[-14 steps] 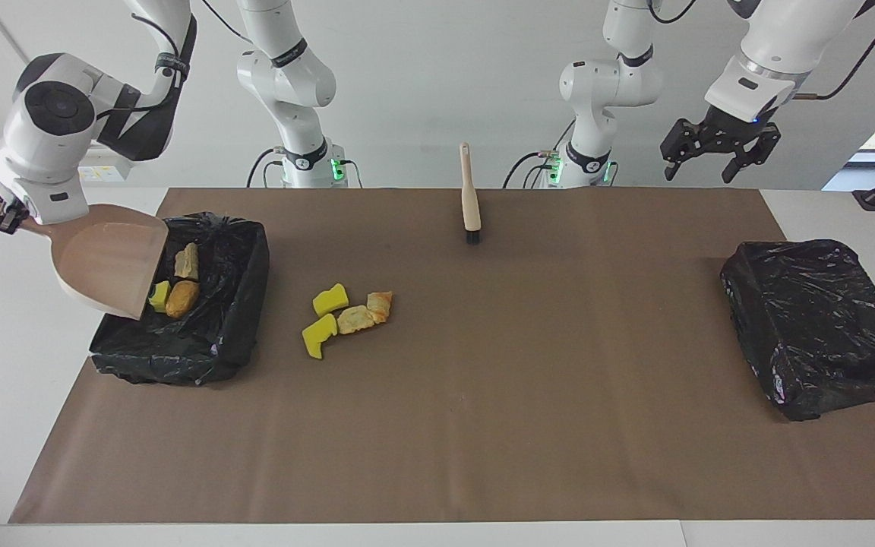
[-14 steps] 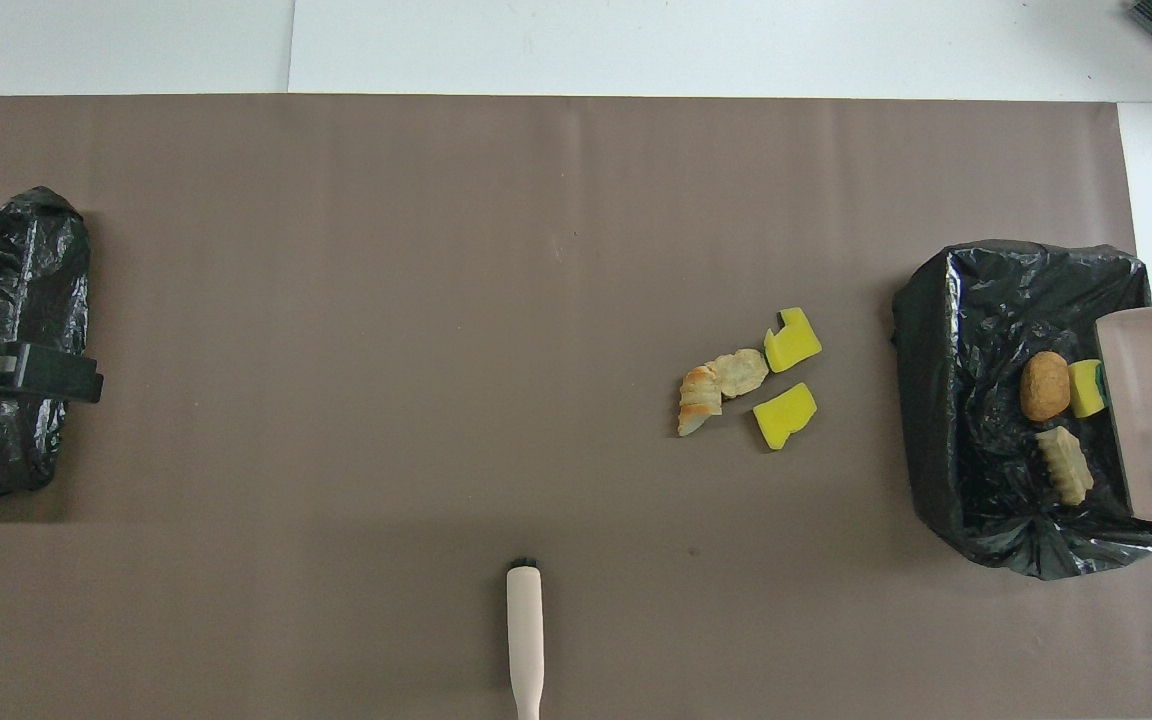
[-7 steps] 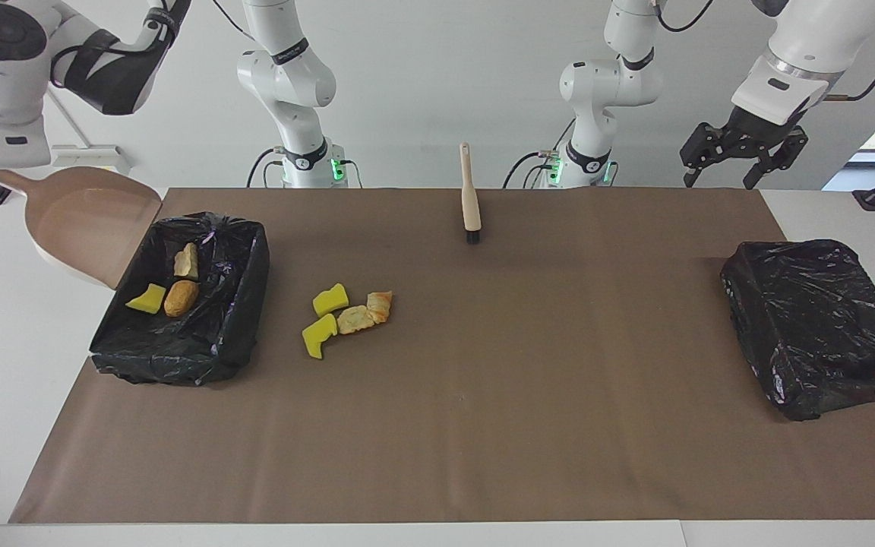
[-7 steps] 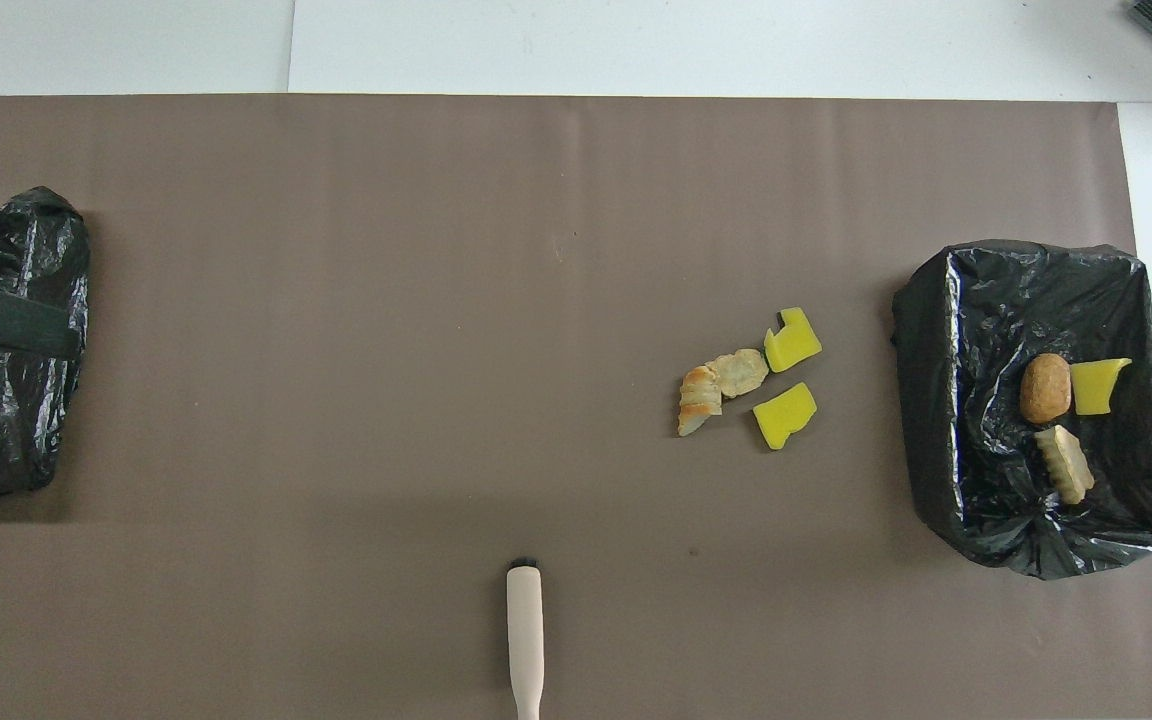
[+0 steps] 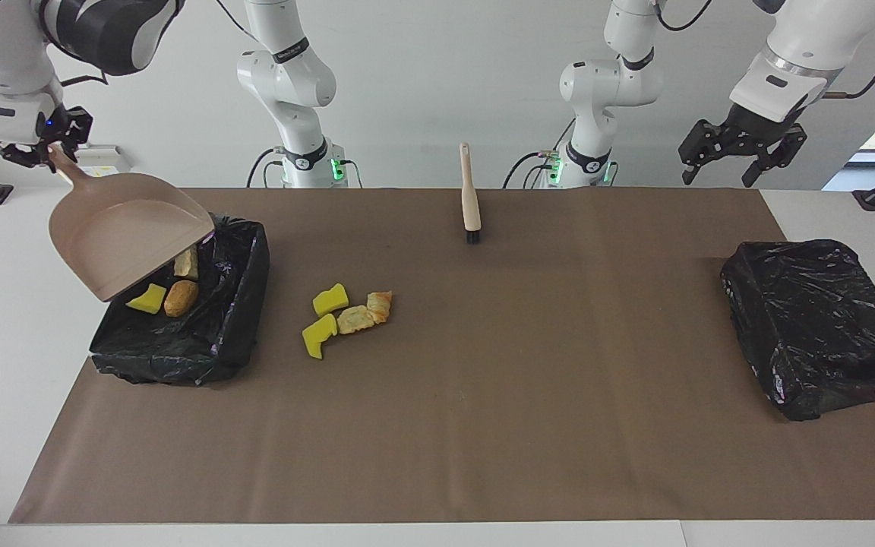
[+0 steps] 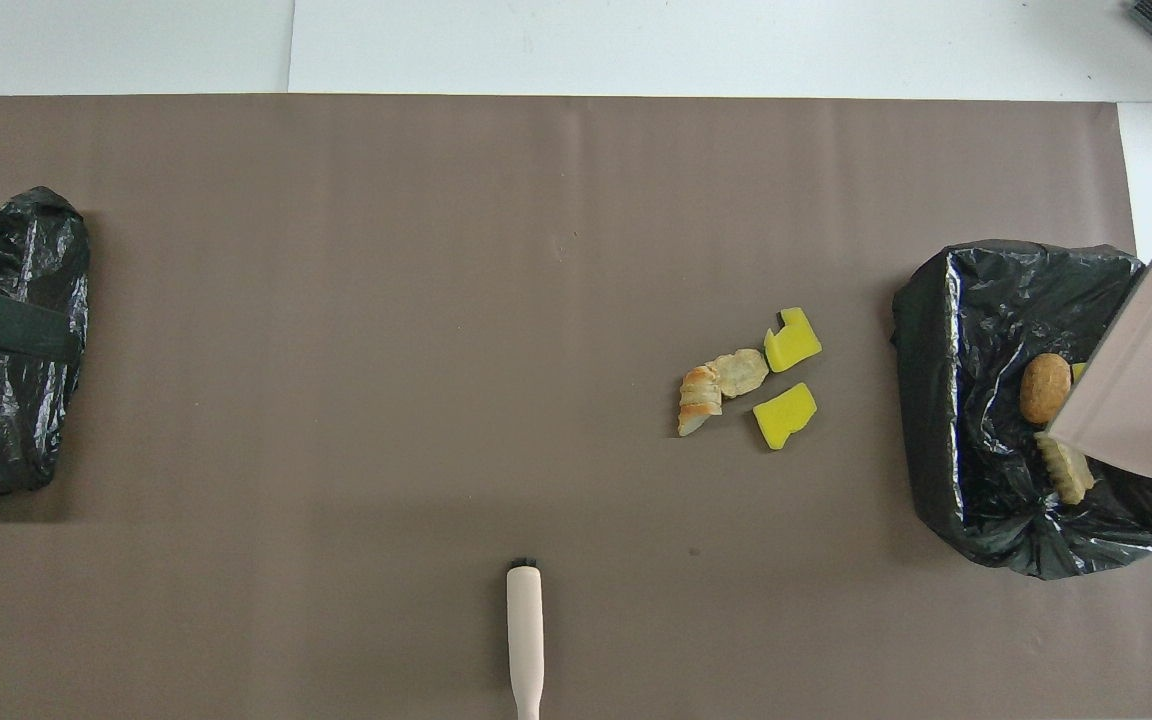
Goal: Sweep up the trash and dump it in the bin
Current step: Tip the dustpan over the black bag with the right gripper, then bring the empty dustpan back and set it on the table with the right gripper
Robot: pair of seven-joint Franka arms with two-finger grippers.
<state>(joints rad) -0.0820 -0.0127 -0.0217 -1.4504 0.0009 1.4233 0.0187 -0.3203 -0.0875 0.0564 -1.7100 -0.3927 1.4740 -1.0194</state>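
My right gripper (image 5: 46,146) is shut on the handle of the beige dustpan (image 5: 130,239), held tilted in the air over the black-lined bin (image 5: 244,304) at the right arm's end; the pan also shows in the overhead view (image 6: 1141,380). Three pieces of trash lie in the bin: a yellow sponge chunk (image 5: 146,298), a brown lump (image 5: 181,298) and a pale piece (image 5: 186,264). Beside the bin on the mat lie two yellow sponge chunks (image 5: 330,299) (image 5: 319,335) and two pastry lumps (image 5: 355,319) (image 5: 380,305). My left gripper (image 5: 717,176) is open and empty, waiting in the air.
A beige brush (image 5: 471,199) lies on the brown mat at the edge nearest the robots, midway between the arms. A second black-bagged bin (image 5: 817,327) sits at the left arm's end, below the left gripper.
The right arm drew the dustpan up and off the bin, then swung it back over the bin with its handle turned toward the robots. The left gripper rose slightly.
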